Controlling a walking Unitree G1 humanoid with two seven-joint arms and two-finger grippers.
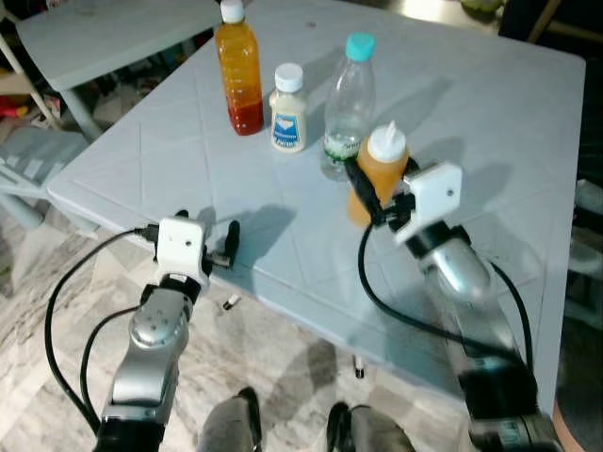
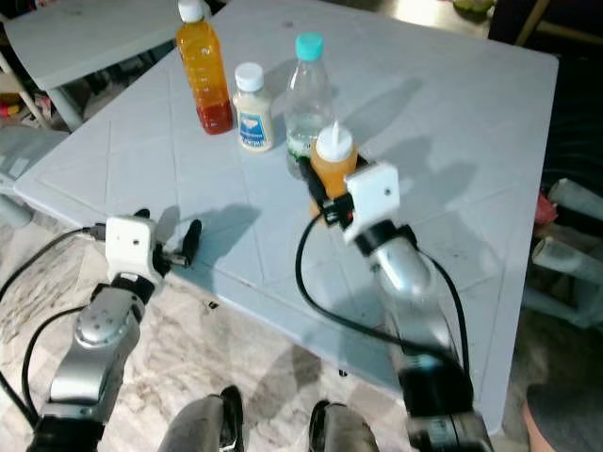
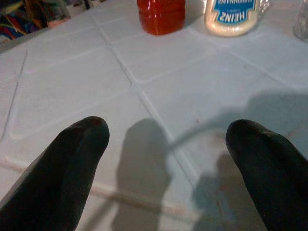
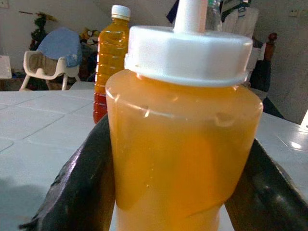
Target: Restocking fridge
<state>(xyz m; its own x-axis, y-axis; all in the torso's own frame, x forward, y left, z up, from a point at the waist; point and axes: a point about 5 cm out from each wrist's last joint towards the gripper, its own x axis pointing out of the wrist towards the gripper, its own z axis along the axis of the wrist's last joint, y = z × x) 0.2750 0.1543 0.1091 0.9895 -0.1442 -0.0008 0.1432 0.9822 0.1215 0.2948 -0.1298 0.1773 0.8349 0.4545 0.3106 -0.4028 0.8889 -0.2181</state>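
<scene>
An orange squeeze bottle (image 1: 382, 169) with a white nozzle cap stands near the middle of the pale tiled table (image 1: 490, 104). My right gripper (image 1: 377, 196) is shut on it, a black finger (image 4: 79, 187) pressed to each side of the bottle (image 4: 183, 159). Just behind it are a clear water bottle (image 1: 350, 99) with a teal cap, a small white Heinz jar (image 1: 287, 108) and a tall orange juice bottle (image 1: 239, 71). My left gripper (image 1: 207, 231) hovers open over the table's near left edge, holding nothing; its fingertips (image 3: 72, 154) point toward the jar (image 3: 233, 17).
A second white table (image 1: 104, 33) stands at the back left, with a plastic chair (image 1: 24, 160) beside it. My feet (image 1: 236, 424) are on the marble floor below the table's front edge. The table's right half is bare.
</scene>
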